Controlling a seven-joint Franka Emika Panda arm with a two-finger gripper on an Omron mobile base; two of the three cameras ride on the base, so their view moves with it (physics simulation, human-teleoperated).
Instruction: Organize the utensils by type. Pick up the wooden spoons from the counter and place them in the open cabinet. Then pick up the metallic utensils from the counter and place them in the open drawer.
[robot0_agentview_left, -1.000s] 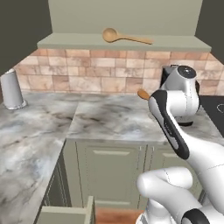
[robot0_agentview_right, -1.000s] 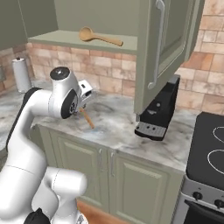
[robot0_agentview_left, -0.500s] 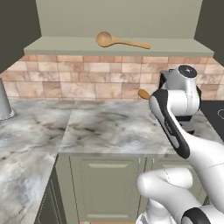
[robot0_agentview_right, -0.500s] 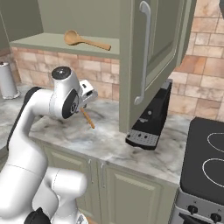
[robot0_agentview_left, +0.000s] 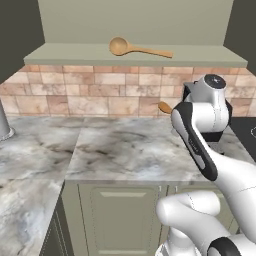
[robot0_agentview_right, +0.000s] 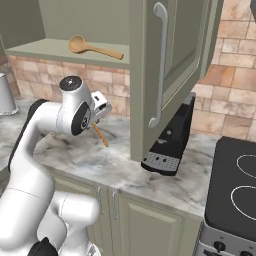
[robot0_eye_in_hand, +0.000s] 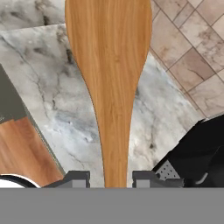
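Observation:
My gripper (robot0_agentview_right: 100, 112) (robot0_eye_in_hand: 111, 178) is shut on the handle of the smaller orange-brown wooden spoon (robot0_eye_in_hand: 111, 87) and holds it above the marble counter (robot0_agentview_left: 115, 150). The spoon's bowl end (robot0_agentview_left: 164, 107) pokes out left of the hand. Its handle (robot0_agentview_right: 100, 135) slants down below the hand. The large light-tan wooden spoon (robot0_agentview_left: 135, 48) (robot0_agentview_right: 92, 47) lies on the shelf of the open cabinet (robot0_agentview_left: 75, 54) (robot0_agentview_right: 40, 49), above and behind the hand. The metallic utensils and the drawer are out of view.
The open cabinet door (robot0_agentview_right: 170, 60) hangs just right of the hand. A black appliance (robot0_agentview_right: 172, 137) (robot0_eye_in_hand: 197, 153) stands on the counter below it, and a stove (robot0_agentview_right: 235, 185) lies further right. A grey canister (robot0_agentview_left: 2, 122) (robot0_agentview_right: 4, 95) stands at the far left.
The counter and shelf have come nearer in both base views, so the base has driven mainly forward. The arm keeps its pose with the spoon still in the gripper.

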